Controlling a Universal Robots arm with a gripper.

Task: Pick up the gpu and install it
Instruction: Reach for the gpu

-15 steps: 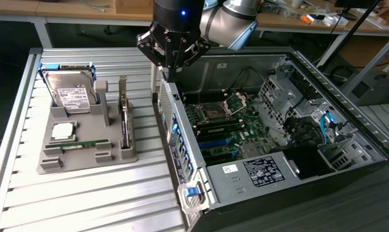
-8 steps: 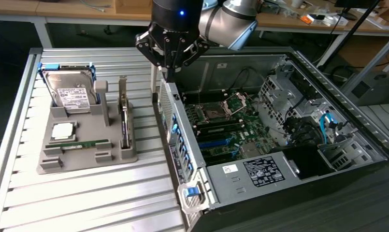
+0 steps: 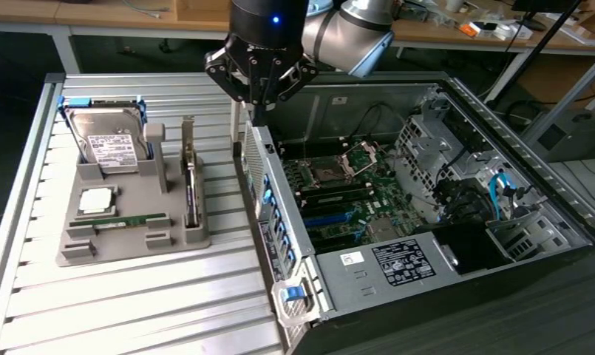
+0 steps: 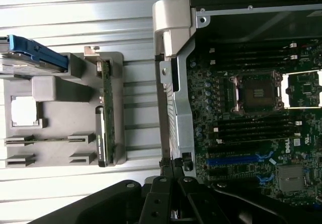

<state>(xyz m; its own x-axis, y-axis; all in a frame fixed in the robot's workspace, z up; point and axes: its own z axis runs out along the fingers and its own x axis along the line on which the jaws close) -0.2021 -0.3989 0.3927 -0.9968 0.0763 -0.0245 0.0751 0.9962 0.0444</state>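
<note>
As the pictures stand, you have no part of the pick done. The gripper (image 3: 261, 108) is clenched on nothing, fingers together, and hangs just above the wall of the case (image 3: 277, 222) that faces the tray (image 3: 129, 244). The gpu (image 3: 191, 185) stands on edge in its tray slot, below the gripper and off to one side, apart from it and untouched.

In the wrist view you find the gpu (image 4: 105, 113) upright in the tray (image 4: 60, 153). A strip of bare table (image 4: 141, 133) lies between it and the case (image 4: 178, 123) beneath the gripper (image 4: 172, 183). The motherboard (image 3: 347, 192) lies on the gripper's far side, and its card slots look unfilled.

Judgement: grasp, lift, carry and seating all remain.
</note>
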